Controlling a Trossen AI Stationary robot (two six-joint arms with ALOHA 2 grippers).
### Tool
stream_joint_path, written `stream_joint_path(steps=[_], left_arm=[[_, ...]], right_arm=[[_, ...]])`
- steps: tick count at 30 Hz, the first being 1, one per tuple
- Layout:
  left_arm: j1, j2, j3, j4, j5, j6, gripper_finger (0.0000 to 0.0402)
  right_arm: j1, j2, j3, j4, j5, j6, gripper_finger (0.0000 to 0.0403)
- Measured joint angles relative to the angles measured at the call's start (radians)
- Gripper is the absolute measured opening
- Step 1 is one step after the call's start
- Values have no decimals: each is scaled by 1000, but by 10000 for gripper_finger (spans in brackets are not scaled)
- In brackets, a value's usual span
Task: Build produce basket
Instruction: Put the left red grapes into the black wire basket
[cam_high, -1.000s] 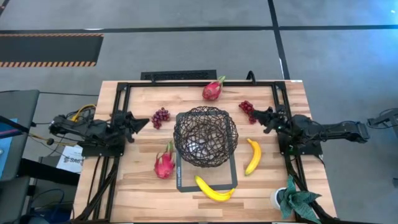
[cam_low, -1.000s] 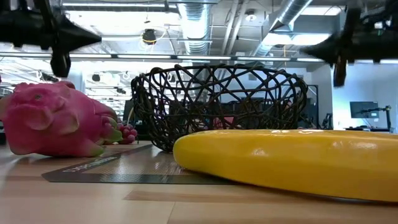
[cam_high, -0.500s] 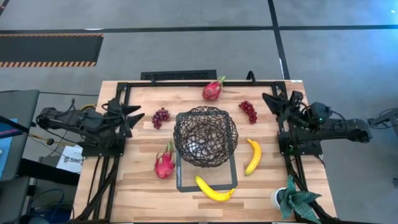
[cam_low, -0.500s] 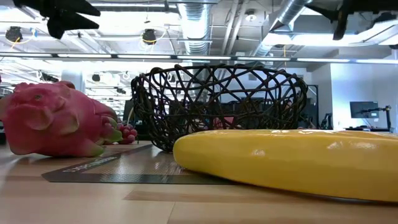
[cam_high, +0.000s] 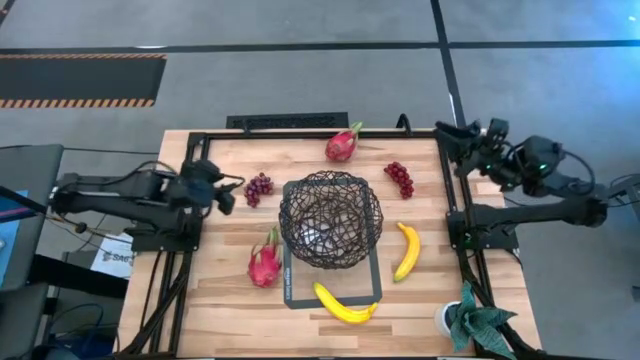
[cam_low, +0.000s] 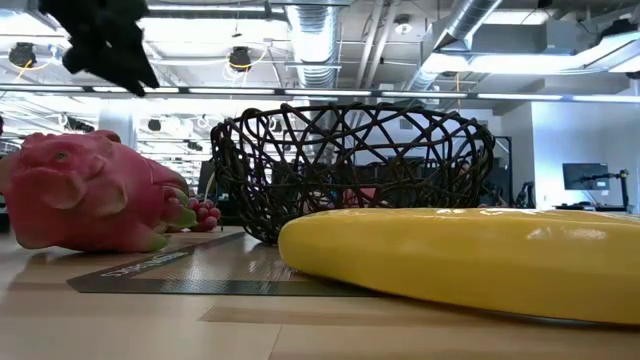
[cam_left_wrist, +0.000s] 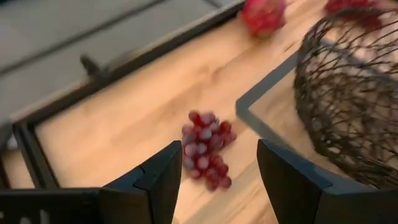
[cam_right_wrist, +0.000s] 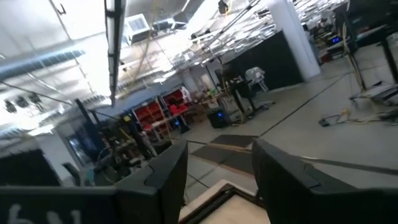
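The dark wire basket stands on a grey mat at the table's middle. Around it lie two dragon fruits, two bananas and two grape bunches. My left gripper hangs open above the table, just left of the left grape bunch, tipped down toward it. My right gripper is open, raised over the table's far right corner, and faces the room. In the low view the near banana and near dragon fruit lie in front of the basket.
A potted green plant stands at the near right corner. Black frame rails run along the table's left, right and far sides. Bare wood shows between the fruits and the table's edges.
Both grippers have opened, and the right one has risen. My left gripper stays left of the left grape bunch and has tipped down toward it. My right gripper has drawn back from the right grape bunch toward the far right corner and tipped up toward the room. No fruit has moved.
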Motion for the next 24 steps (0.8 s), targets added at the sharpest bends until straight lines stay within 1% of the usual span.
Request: stream_joint_path(steps=[3, 6, 9, 12, 15, 17, 24], left_arm=[[67, 106, 0, 18, 58, -38, 195], [141, 217, 0, 77, 89, -27, 195], [225, 335, 0, 191, 150, 18, 195], [304, 445, 0, 269, 247, 65, 195], [376, 539, 0, 305, 355, 139, 195], [415, 589, 0, 313, 394, 187, 194], [512, 704, 3, 338, 410, 313, 194]], right_arm=[[-8, 10, 90, -108, -1, -6, 198], [-12, 8, 168, -213, -2, -14, 197], [-11, 7, 230, -310, -11, -16, 199], [-11, 6, 279, -371, -57, -16, 200], [-11, 7, 316, -408, -100, -16, 197], [-11, 7, 338, -427, -127, -17, 195], [-11, 6, 375, -479, -137, -33, 189]])
